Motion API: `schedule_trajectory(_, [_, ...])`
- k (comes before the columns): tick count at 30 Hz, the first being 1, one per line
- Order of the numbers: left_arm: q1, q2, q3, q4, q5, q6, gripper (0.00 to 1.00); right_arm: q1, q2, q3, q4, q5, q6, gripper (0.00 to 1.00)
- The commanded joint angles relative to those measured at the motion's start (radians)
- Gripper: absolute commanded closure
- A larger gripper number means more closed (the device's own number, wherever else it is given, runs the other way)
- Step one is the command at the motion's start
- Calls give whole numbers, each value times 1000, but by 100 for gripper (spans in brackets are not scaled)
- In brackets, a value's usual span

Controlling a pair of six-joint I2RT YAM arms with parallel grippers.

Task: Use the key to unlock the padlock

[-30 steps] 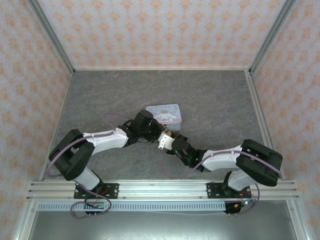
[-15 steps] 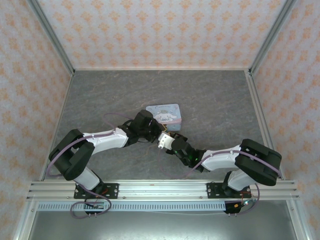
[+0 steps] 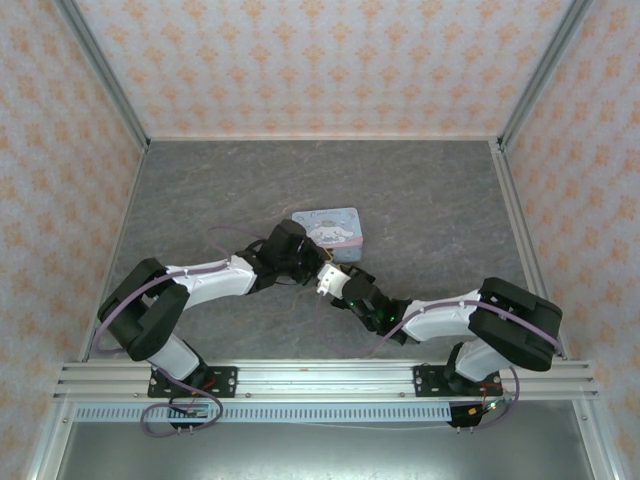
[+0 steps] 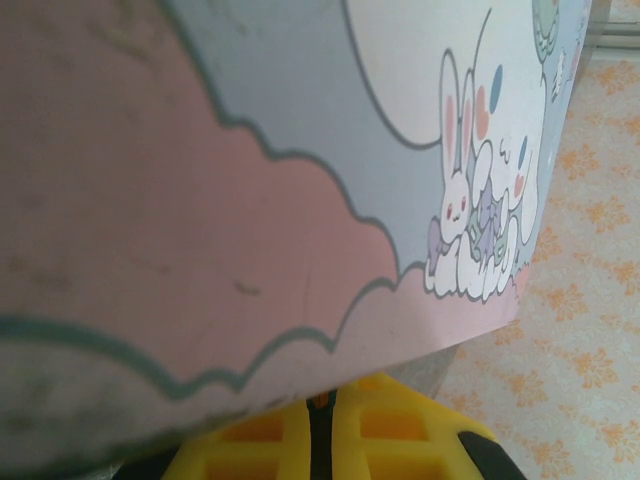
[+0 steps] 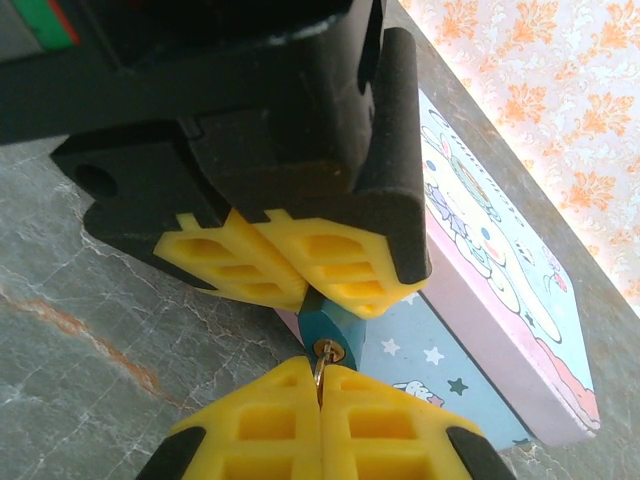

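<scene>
Padlock (image 5: 322,322): small teal block with a brass-coloured ring

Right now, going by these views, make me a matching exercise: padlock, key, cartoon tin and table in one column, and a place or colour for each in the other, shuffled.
Column one:
1. padlock
2. key
3. cartoon tin
4. table

Column two:
A. grey, marbled
B. pinched in the left end effector
C. lying on the table beside both end effectors
D. pinched in the right end effector, meeting the padlock

Pairs: 1-B, 2-D, 3-C, 4-A
</scene>
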Motion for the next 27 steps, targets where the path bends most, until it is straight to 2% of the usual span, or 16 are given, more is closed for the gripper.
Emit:
schedule_trajectory(1, [-11, 7, 13, 4, 20, -1, 100, -1, 0, 32, 1, 16, 73, 100])
schedule_trajectory(12, [-18, 16, 19, 8, 22, -5, 100, -28, -25, 48, -46, -86, 259, 100])
schedule_trajectory(20, [-22, 23, 19, 16, 20, -7, 100, -47, -22, 52, -72, -113, 347, 100])
schedule_trajectory(27, [-25, 35, 15, 28, 18, -9, 100, -68, -7, 52, -69, -156, 502, 100])
